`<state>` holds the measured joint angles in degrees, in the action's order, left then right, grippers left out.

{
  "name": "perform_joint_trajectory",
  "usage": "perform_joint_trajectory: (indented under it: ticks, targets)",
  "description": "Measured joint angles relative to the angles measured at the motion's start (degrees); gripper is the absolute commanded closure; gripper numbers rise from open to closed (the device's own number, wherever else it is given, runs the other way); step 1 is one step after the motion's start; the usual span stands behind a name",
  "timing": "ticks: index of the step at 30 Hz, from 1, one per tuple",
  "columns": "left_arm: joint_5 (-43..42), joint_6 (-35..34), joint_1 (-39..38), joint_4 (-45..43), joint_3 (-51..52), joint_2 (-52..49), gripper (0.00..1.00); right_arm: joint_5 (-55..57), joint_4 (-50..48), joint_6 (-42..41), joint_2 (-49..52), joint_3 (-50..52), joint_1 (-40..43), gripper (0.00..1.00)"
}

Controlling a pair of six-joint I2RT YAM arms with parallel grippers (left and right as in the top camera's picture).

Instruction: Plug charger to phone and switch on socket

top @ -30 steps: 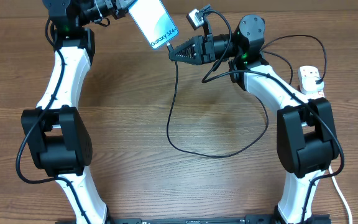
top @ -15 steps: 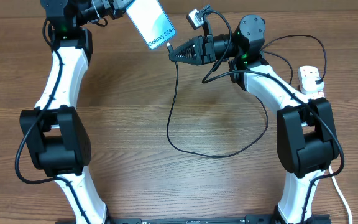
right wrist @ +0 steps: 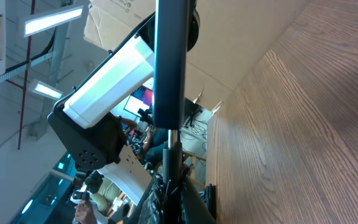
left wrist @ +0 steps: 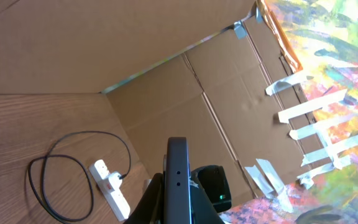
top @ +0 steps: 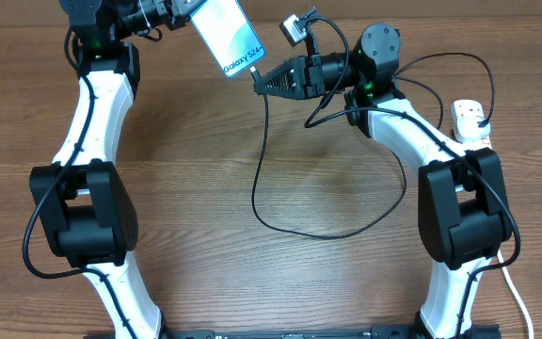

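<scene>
The brown table (top: 196, 141) looks like wood-grain laminate, smooth and matt, and the brown cardboard wall (left wrist: 166, 93) is dull, creased paperboard. The slim rectangular smartphone (top: 231, 34) has a glossy glass screen, the thin black charger cable (top: 263, 141) a matt rubbery skin, and the white power strip (top: 471, 121) smooth, slightly shiny plastic

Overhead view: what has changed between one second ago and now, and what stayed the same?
The phone, held by the left fingers, shifted slightly toward the picture's left together with the left arm. Nothing was grasped or released. The right fingers, gripping the charger, and the socket stayed put.
</scene>
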<state>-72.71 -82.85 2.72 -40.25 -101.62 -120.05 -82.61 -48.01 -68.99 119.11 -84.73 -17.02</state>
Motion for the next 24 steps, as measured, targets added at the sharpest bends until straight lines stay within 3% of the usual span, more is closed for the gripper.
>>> perform_joint_trajectory:
  ticks: [24]
  targets:
    - [0.09,0.35,-1.14,-0.02,0.00,0.00,0.96,-1.03,0.02,0.02,0.00,0.00,0.00,0.96]
